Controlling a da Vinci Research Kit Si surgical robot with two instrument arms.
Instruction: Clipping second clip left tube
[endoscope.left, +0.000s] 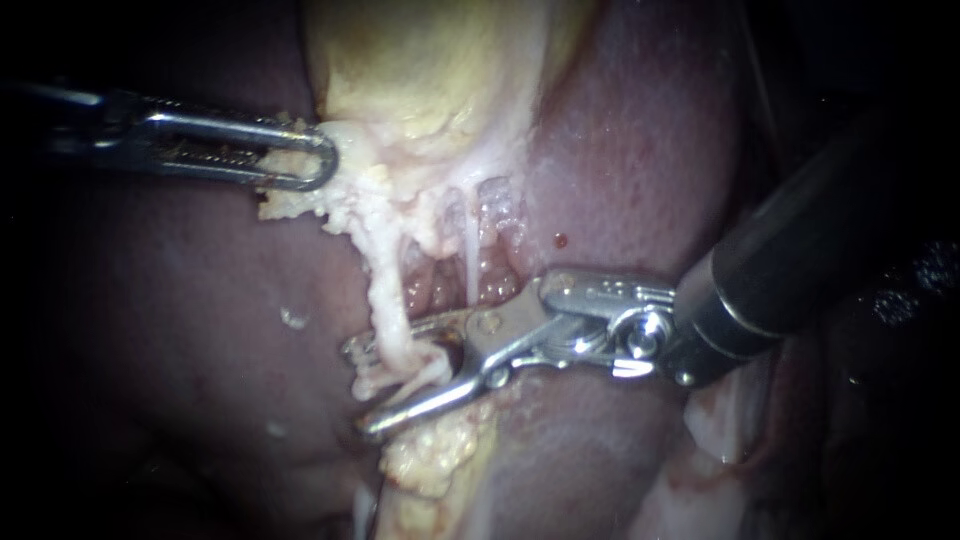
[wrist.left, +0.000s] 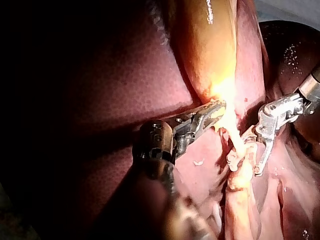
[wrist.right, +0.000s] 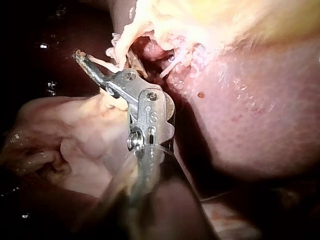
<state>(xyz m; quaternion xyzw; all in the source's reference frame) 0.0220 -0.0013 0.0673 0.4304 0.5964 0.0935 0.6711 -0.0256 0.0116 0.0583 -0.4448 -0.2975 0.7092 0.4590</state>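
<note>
Dark red liver (endoscope.left: 620, 180) behind. Note left instrument (endoscope.left: 325, 160) clamped on gallbladder (endoscope.left: 430, 70), right instrument (endoscope.left: 365, 388) with jaws gaping astride left tube (endoscope.left: 385, 300). Treat as soft, slippery, tear-prone; grip squarely across mid-length.

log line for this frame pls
left instrument: shut on gallbladder | right instrument: jaws open, astride left tube | not yet closed

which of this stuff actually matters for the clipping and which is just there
In the job:
left tube
right instrument, jaws open astride it
left instrument, jaws shut on the gallbladder

Just there:
liver
thin strand beside the tube
fatty lump
</note>
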